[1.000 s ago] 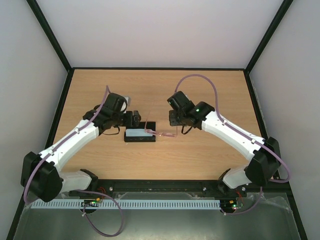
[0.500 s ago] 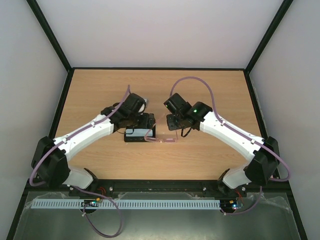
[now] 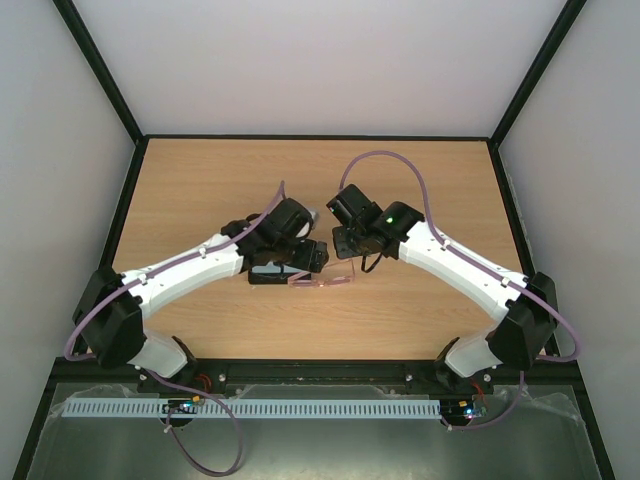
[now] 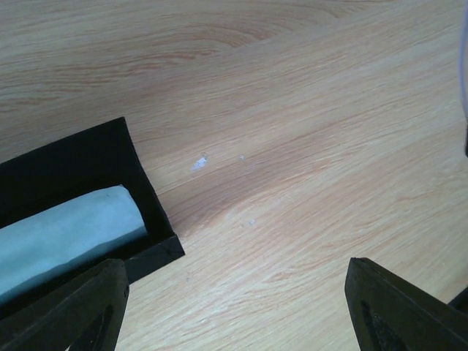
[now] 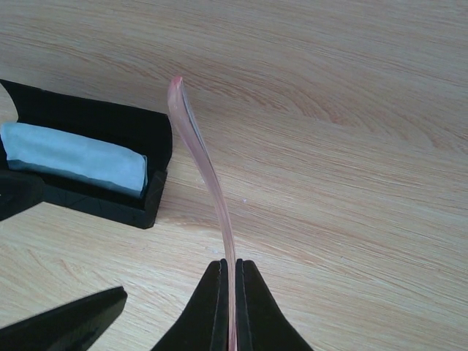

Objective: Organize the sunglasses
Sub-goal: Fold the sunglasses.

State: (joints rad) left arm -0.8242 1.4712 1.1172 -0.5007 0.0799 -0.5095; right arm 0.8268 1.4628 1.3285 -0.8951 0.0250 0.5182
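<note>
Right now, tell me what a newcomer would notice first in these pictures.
The sunglasses stand out: one thin pink arm is pinched in the right jaws at mid-table. Just left lies the open black case with a light blue cloth inside, and the left jaws hang open over its right end.

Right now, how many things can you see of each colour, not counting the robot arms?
pink sunglasses: 1
black case: 1
blue cloth: 1
Total: 3
</note>
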